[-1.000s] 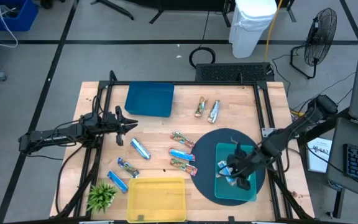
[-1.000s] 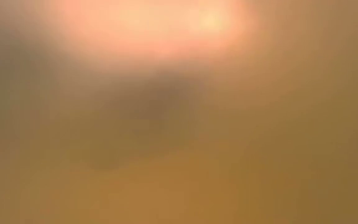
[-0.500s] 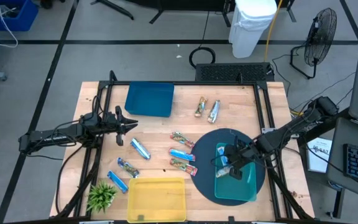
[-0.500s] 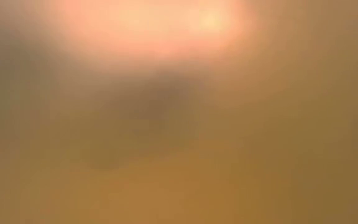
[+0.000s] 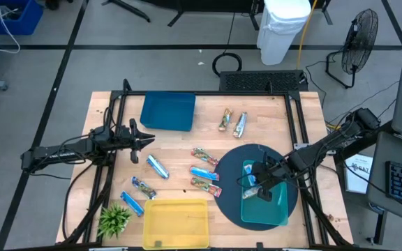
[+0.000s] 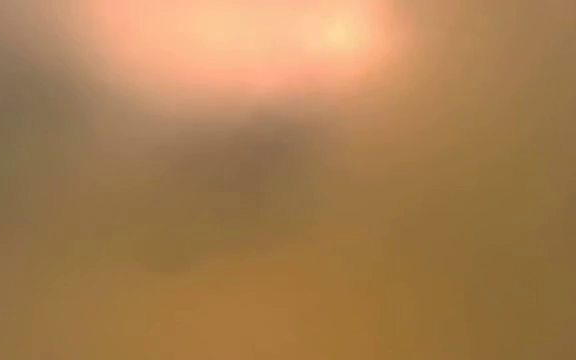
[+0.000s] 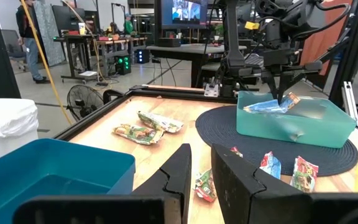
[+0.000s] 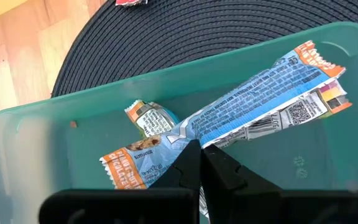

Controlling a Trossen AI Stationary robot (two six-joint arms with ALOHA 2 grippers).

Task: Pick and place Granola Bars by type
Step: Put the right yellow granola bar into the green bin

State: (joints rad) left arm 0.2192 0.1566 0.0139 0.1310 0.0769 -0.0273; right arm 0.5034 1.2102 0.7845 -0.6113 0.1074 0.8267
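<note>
Blue-silver wrapping crinkles between the closed fingers of the right gripper (image 8: 199,163), which pinches one granola bar (image 8: 260,106) at its middle, inside the teal tray (image 5: 279,206). That tray sits on a dark round mat (image 5: 232,173) at about 4 o'clock on the wooden surface (image 5: 271,115). A second bar (image 8: 146,117) lies just beside the pinched one in the tray.

The left gripper (image 5: 145,138) waits at 9 o'clock with its fingers parted and nothing between them.

Three loose bars (image 5: 205,171) lie at the centre beside the mat, two bars (image 5: 232,122) at 1 o'clock, and three more (image 5: 144,185) toward 7 o'clock. A yellow tray (image 5: 176,223) stands at 6 o'clock, a blue tray (image 5: 167,111) at 11 o'clock, a small green plant (image 5: 114,219) at 7 o'clock.
</note>
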